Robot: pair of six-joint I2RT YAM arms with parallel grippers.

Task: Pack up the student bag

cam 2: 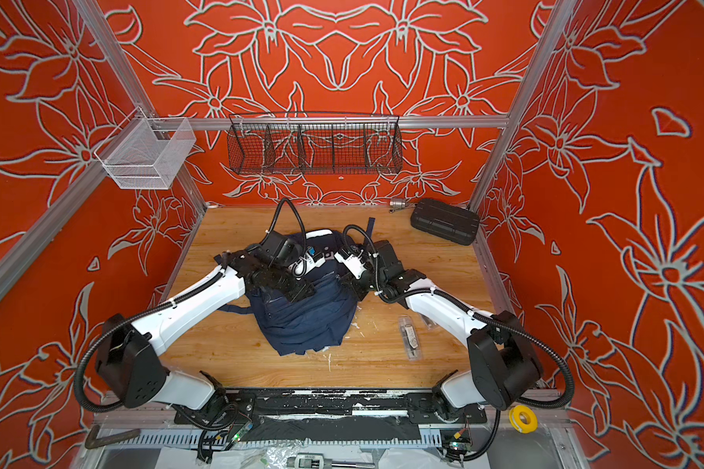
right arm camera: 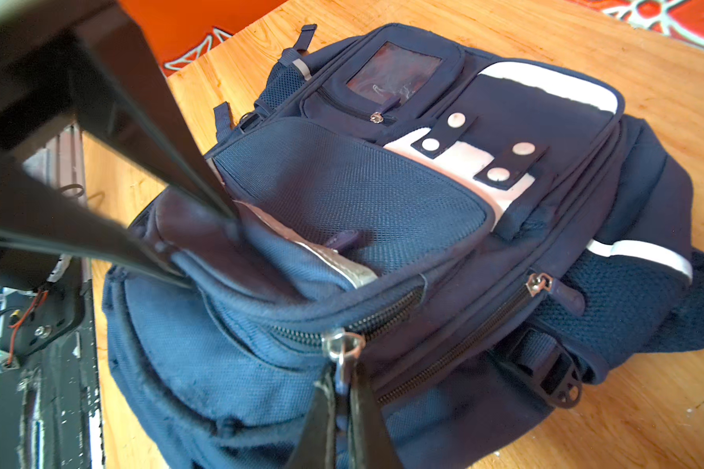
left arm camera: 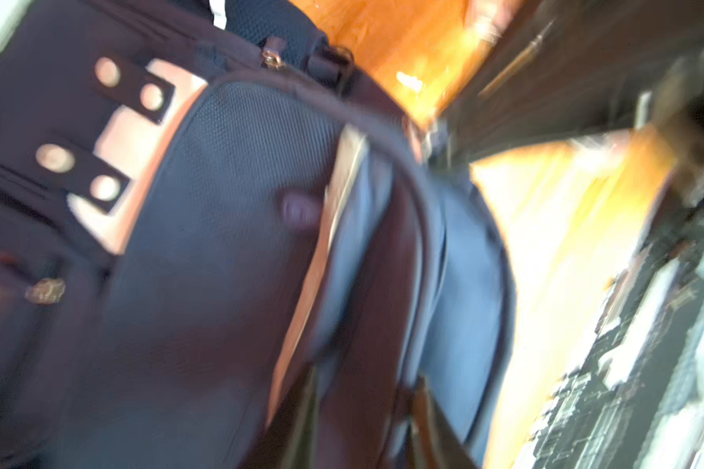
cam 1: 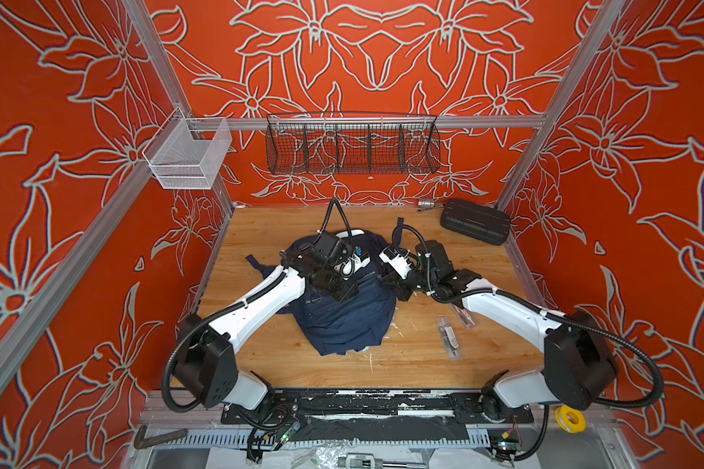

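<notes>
From the left of the student bag (cam 1: 344,325), which lies at the middle of the surface (cam 1: 261,357), the left fingers (right arm camera: 171,154) stand apart against the pocket flap (right arm camera: 261,260), apparently bracing the fabric. At the bag's right, the right fingers (right arm camera: 368,418) are clamped on the zip pull (right arm camera: 342,345), positioned to run the zip.

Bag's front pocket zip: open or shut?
Open: right wrist view shows the student bag with its pocket mouth gaping; right end effector pinches the zip pull.

A robotics lab test cell: aluminium frame (cam 1: 244,122), printed floral backdrop (cam 1: 383,52), wooden tabletop (cam 1: 415,361), mounted robot arms (cam 1: 261,296).
</notes>
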